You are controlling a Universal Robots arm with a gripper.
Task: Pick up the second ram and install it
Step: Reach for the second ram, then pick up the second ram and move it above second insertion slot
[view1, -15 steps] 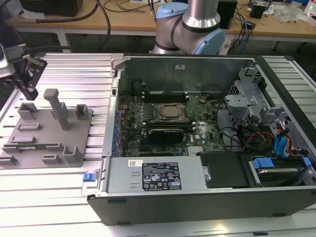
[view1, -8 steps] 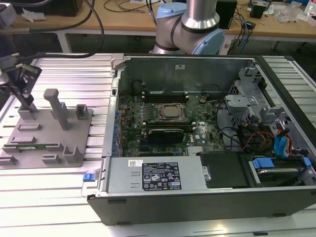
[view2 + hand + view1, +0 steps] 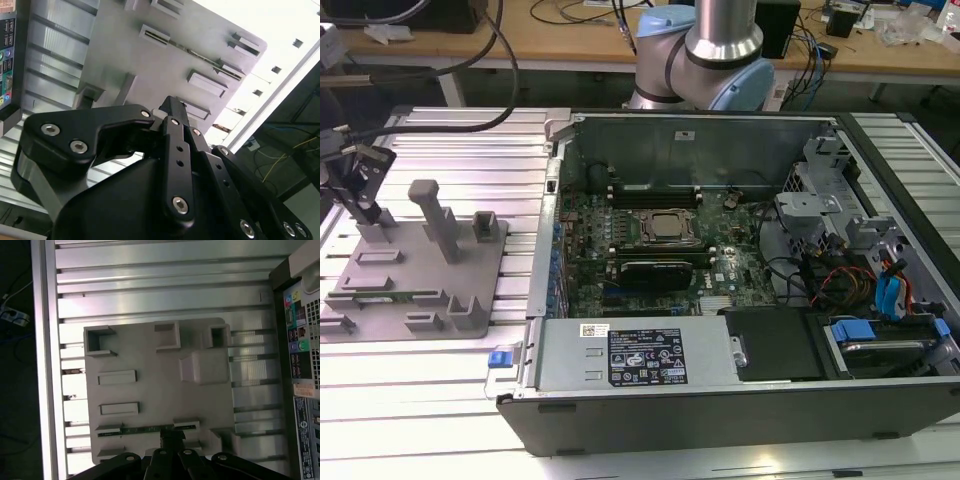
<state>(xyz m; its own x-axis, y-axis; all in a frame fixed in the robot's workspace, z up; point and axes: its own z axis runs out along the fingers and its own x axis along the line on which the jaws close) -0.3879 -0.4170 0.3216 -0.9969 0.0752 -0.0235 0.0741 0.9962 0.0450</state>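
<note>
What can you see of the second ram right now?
The second ram shows as a long, thin green circuit-board strip on the grey fixture plate, running along one side of it. Low grey slotted holders on the plate take it at its ends, so it appears to be seated and not yet lifted. The end effector hangs over the plate near the ram's middle in the first wrist view. They do not touch.

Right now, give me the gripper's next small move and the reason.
Probably a short, straight descent toward the second ram. The gripper hangs above the grey fixture plate, its tip in line with the ram in the first wrist view, and the ram lies in its slot on the plate, not yet lifted.
</note>
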